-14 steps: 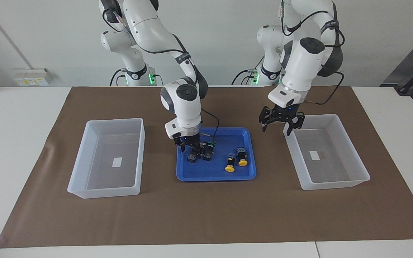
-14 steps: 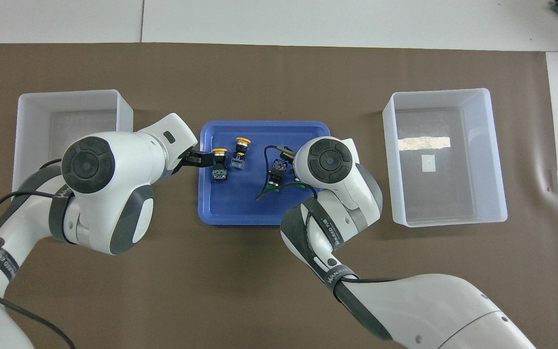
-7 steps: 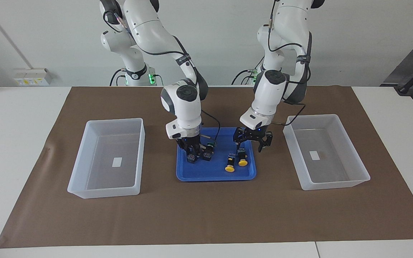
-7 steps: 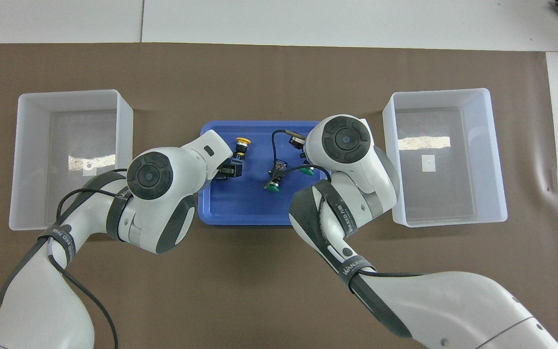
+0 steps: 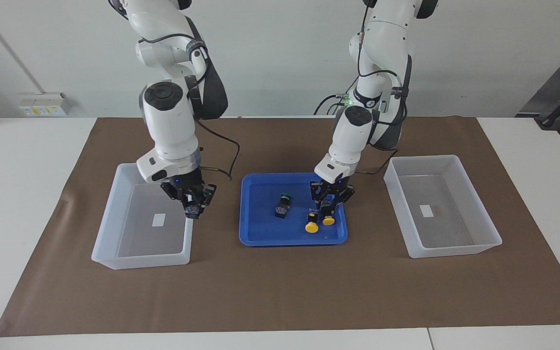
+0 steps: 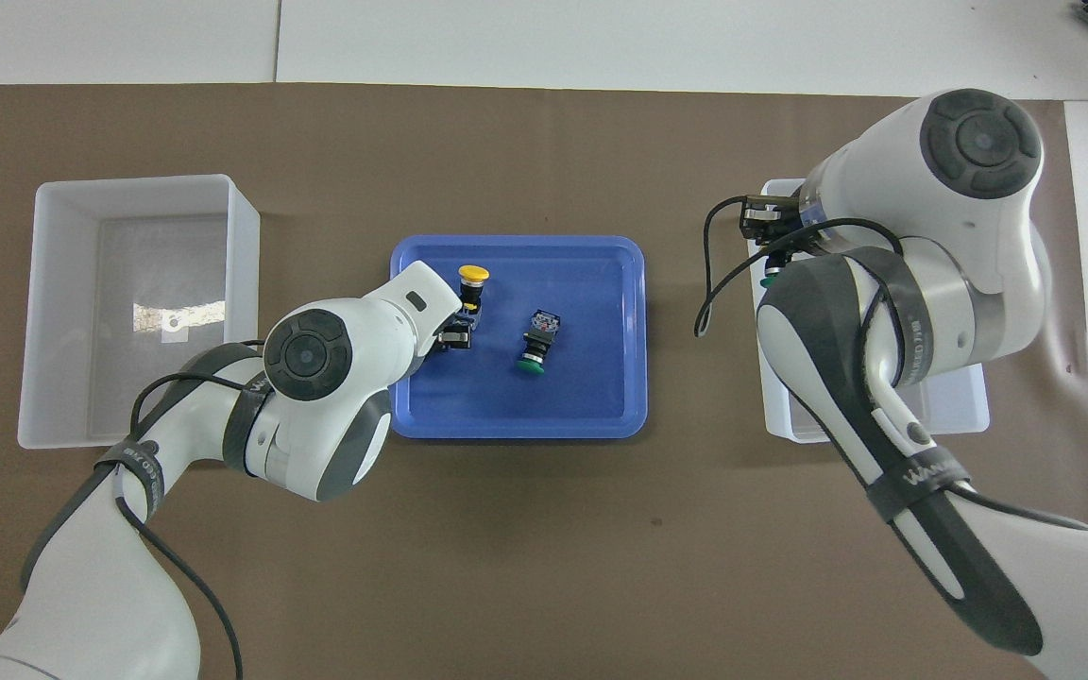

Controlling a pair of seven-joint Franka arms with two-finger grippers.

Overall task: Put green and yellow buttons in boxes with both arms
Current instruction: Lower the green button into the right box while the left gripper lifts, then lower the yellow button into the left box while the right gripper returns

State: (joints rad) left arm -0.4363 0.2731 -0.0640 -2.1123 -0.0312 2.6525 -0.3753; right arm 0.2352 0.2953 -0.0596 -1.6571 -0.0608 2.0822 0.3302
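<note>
Green button (image 5: 193, 210) in right jaws over box (image 5: 114, 214)

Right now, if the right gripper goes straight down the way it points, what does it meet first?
Probably the box at the right arm's end: the right gripper, shut on a green button, hangs over the wall beside the blue tray. Whether it meets that rim or the floor inside is unclear.

A black strap (image 6: 912, 472) around the right arm carries white lettering, seemingly "WANEED", though only partly legible; the bin labels appear blank.
</note>
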